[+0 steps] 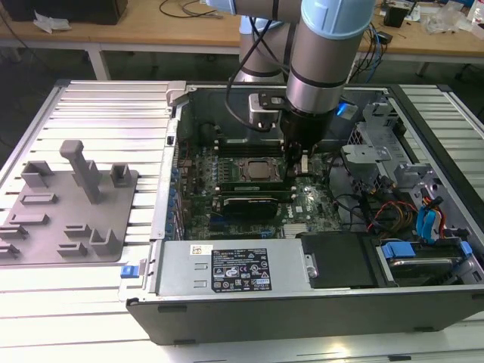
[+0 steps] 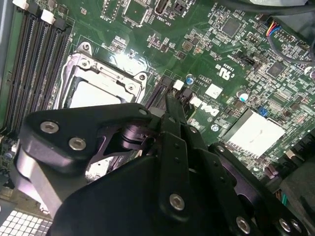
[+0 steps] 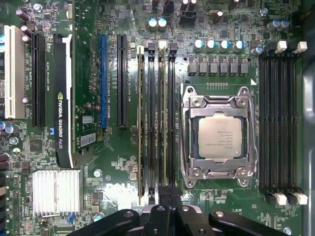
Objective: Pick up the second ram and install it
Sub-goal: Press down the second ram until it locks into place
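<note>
- At the near wall of the open computer case [image 1: 302,306], the power supply [image 1: 234,268] lay flat. The grey holding fixture [image 1: 68,204] on the slatted bench to the exterior view's left carried no memory stick.
- Further in, the gripper [image 1: 296,162] stood lowered over the motherboard [image 1: 306,200], beside the CPU socket [image 1: 257,170].
- In the first wrist view, the second ram [image 3: 162,123] stood on edge in a slot between the CPU socket [image 3: 219,135] and the long black expansion slot [image 3: 122,81], no longer carried in the air. Another stick [image 3: 143,123] sat two slots over, on the side away from the socket.
- The gripper [image 3: 170,196] appeared with its fingers [image 3: 162,206] drawn together over one end of the second ram. The second wrist view showed the gripper [image 2: 170,105] as a single narrow tip at the slot's end latch.
- Judged from this, pickup and placing were done and the work stood at the seating stage. Whether the stick was pushed fully home and its latches were closed could not be told.
- At the motherboard's far edge past the socket, four memory slots [image 3: 280,118] stood unfilled.
</note>
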`<state>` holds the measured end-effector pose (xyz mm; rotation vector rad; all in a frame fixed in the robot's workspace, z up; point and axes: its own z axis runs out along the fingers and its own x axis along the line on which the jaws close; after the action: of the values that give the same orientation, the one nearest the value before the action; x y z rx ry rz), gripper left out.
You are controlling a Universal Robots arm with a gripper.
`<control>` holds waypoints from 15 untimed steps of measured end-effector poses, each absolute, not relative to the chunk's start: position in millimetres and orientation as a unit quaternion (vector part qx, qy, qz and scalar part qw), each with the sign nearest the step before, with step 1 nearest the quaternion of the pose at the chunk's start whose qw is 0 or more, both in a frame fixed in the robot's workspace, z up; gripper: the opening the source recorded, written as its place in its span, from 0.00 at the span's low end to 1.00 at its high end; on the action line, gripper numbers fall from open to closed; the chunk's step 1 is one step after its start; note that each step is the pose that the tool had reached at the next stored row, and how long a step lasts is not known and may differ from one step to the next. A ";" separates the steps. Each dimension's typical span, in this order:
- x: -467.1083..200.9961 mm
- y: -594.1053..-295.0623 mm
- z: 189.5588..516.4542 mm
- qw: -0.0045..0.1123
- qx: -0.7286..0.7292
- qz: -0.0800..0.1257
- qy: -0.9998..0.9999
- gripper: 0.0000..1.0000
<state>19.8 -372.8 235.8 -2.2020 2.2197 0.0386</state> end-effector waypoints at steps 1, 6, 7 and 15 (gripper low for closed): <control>19.8 -372.5 235.6 0.007 -0.704 0.012 0.710 0.08; 19.8 -371.6 234.4 0.008 -0.704 0.012 0.710 0.08; 19.8 -371.5 233.7 0.008 -0.704 0.012 0.710 0.08; 19.7 -371.7 229.7 0.007 -0.704 0.012 0.710 0.08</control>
<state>19.7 -371.7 229.7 -2.2021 2.2198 0.0385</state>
